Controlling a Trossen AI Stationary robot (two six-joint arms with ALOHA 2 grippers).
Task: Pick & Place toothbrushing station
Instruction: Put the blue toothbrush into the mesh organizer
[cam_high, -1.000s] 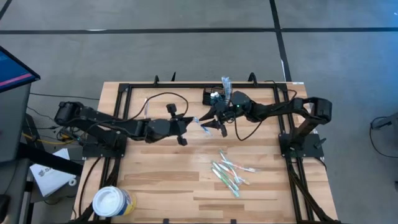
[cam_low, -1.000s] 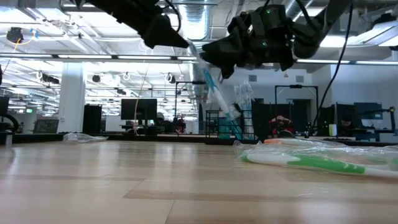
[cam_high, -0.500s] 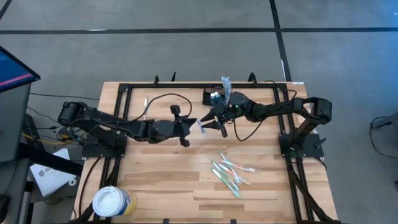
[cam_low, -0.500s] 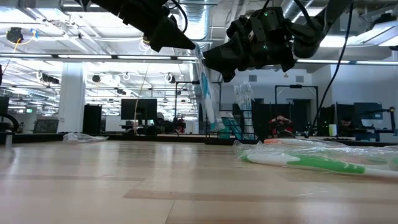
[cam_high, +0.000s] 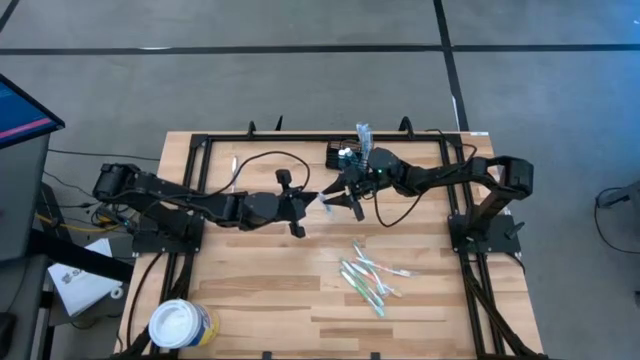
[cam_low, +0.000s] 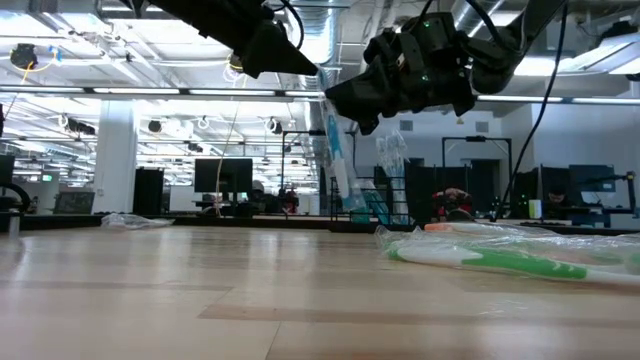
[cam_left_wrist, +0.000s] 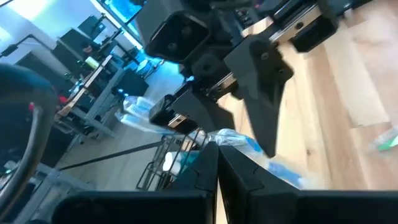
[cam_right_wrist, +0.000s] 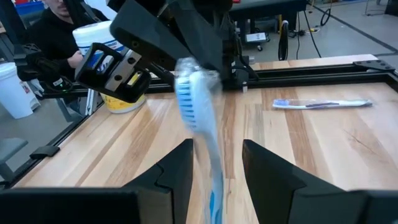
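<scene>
A blue-and-white toothbrush in a clear wrapper hangs above the table's middle from my shut left gripper. My right gripper is open, and its two fingers stand on either side of the hanging toothbrush. The toothbrushing station, a small black wire caddy, stands on the table at the far edge behind my right gripper. A wrapped toothbrush sticks up out of it. My left gripper pinches the wrapped toothbrush's upper end between its two shut fingers, coming nearly level from the table's left. The toothbrush hangs below the fingers, almost upright and clear of the table. Whether my right gripper's fingers touch the toothbrush, I cannot tell.
Several wrapped toothbrushes lie in a heap right of the table's middle, nearer the front. One more toothbrush lies at the far left. A round white tub stands at the near left corner. Black frame rails border the table.
The hanging toothbrush has swung from a clear slant to nearly upright. Its lower end has come in under my left gripper, while its upper end has stayed in the shut fingers.
</scene>
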